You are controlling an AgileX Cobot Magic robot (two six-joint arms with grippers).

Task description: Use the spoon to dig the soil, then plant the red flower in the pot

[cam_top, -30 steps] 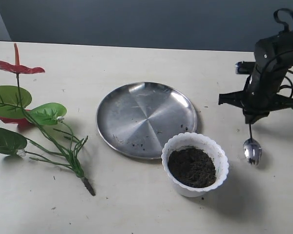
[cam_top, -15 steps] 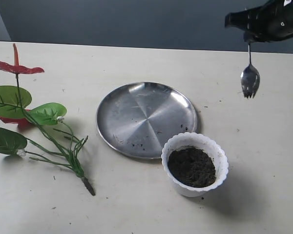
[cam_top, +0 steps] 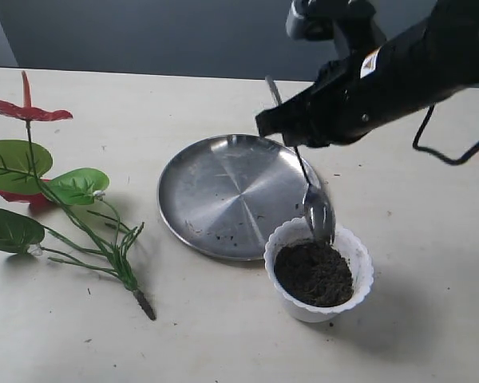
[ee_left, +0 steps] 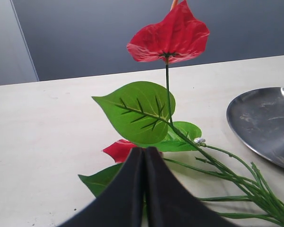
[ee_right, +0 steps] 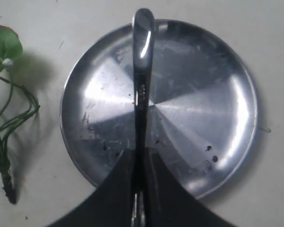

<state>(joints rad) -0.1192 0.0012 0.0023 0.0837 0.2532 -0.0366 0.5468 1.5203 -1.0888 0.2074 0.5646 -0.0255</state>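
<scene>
My right gripper is shut on the thin handle of the silver spoon. The spoon hangs tilted, its bowl just above the far rim of the white scalloped pot. Dark soil fills the pot. At the left of the table lies the red flower, with green leaves and its dark base towards the front. Close before the leaves, my left gripper is shut with nothing in it. It does not show in the exterior view.
A round steel plate with a few soil crumbs lies just behind and left of the pot. My right arm reaches in from the upper right, over the plate's right edge. A dark wall stands behind the table.
My right gripper has carried the spoon from low at the pot's right, up high, then left and down. The spoon's bowl now hangs over the pot's far rim. The flower, pot and plate have not moved.
</scene>
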